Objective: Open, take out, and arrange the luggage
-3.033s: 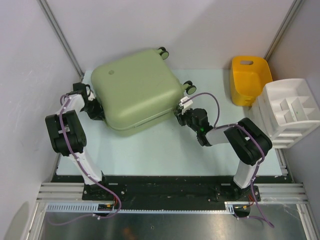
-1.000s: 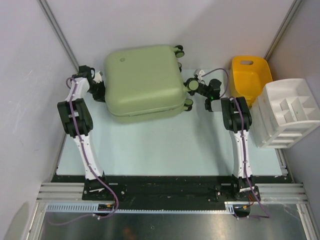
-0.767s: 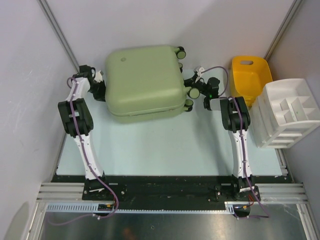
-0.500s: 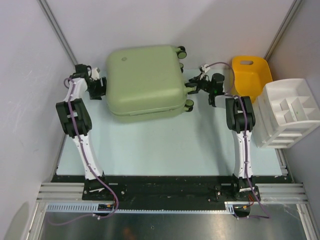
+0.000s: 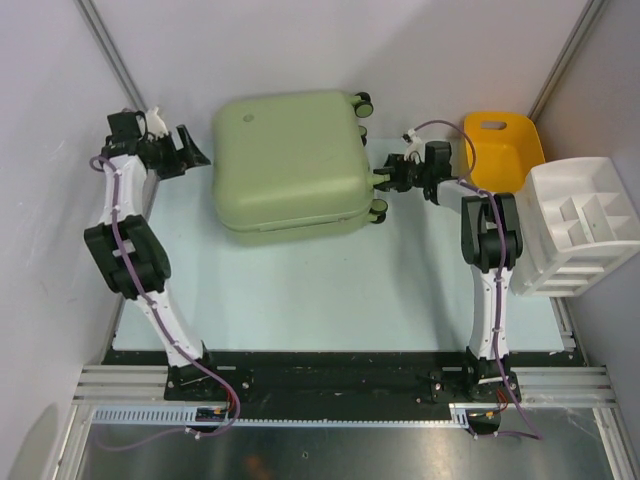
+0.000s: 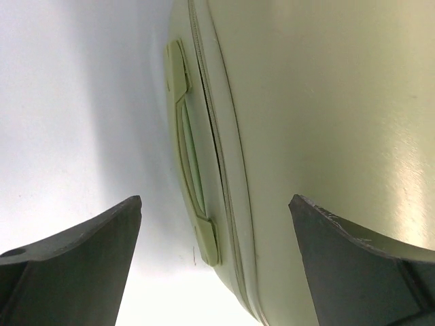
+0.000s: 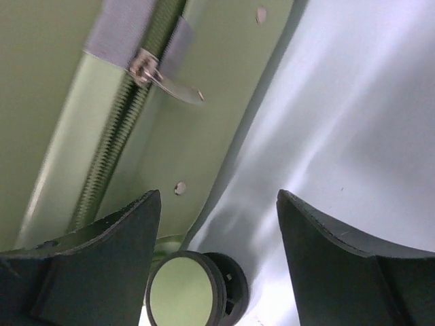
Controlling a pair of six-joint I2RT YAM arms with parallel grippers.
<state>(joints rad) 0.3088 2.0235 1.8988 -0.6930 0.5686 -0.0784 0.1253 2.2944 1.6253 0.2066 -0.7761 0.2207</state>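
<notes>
Reaching from their bases at the near edge of the table (image 5: 300, 300), both arms stretch toward its far side, where the suitcase (image 5: 290, 165) lies flat and closed. Three seconds ago it sat skewed and nearer the middle, with a gripper against each side. It has since been pushed back and mostly squared up. In the last half second the left arm has swung out and away from the suitcase's left side, while the right arm has eased a little off the wheeled side. The repositioning looks unfinished. Opening has not begun, as the two shells are shut together.

The left gripper (image 5: 187, 150) is spread wide and holds nothing. It sits just beside the suitcase's left side and appears not to touch it. Its wrist camera looks between the two dark fingers (image 6: 75, 251) at the pale green side handle (image 6: 187, 149).

The right gripper (image 5: 388, 180) is also wide open and empty, just beside the right side. Whether a fingertip brushes the shell cannot be told. Its wrist camera shows a wheel (image 7: 187, 299) low between the fingers, and beyond it the metal zipper pull (image 7: 166, 78) lying on the zipped seam. The wheel is probably the next thing to grasp.

Farther right, well apart from the suitcase, stand a yellow tub (image 5: 500, 160) and a white tray (image 5: 580, 225).
</notes>
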